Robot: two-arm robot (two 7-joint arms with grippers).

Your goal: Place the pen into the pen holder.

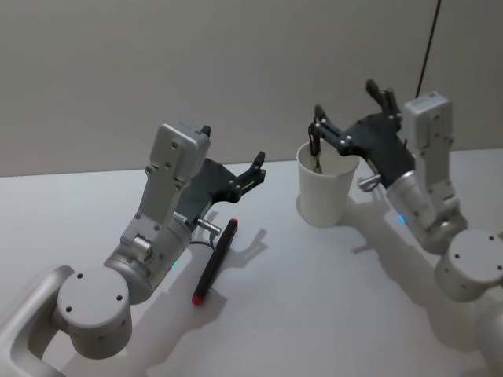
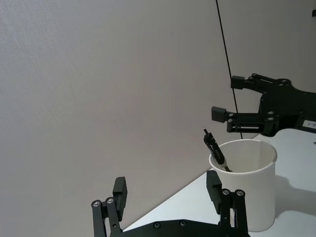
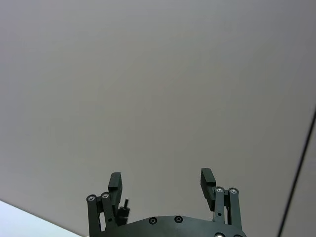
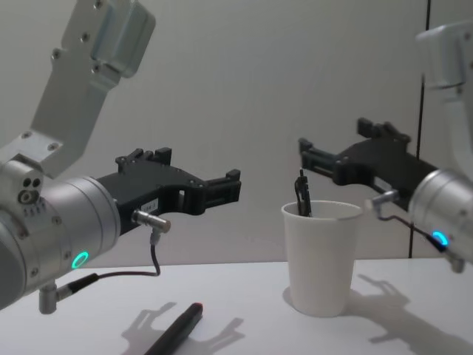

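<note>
A white paper cup, the pen holder [image 1: 324,192] [image 4: 321,255] [image 2: 247,190], stands upright on the table right of centre. A dark pen [image 1: 316,153] [image 4: 301,194] [image 2: 214,149] leans inside it, its top poking above the rim. My right gripper [image 1: 346,102] [image 4: 334,137] [image 3: 161,178] [image 2: 228,98] hovers open just above the cup, nothing between its fingers. Another pen [image 1: 216,258] [image 4: 177,329], black with a red end, lies flat on the table left of the cup. Above it my left gripper [image 1: 240,161] [image 4: 199,170] [image 2: 167,187] is open and empty, pointing toward the cup.
The white table [image 1: 314,306] runs back to a plain grey wall [image 1: 157,63]. A thin dark cable [image 2: 224,49] hangs down the wall behind the right arm. A short cable [image 4: 151,259] loops under my left wrist.
</note>
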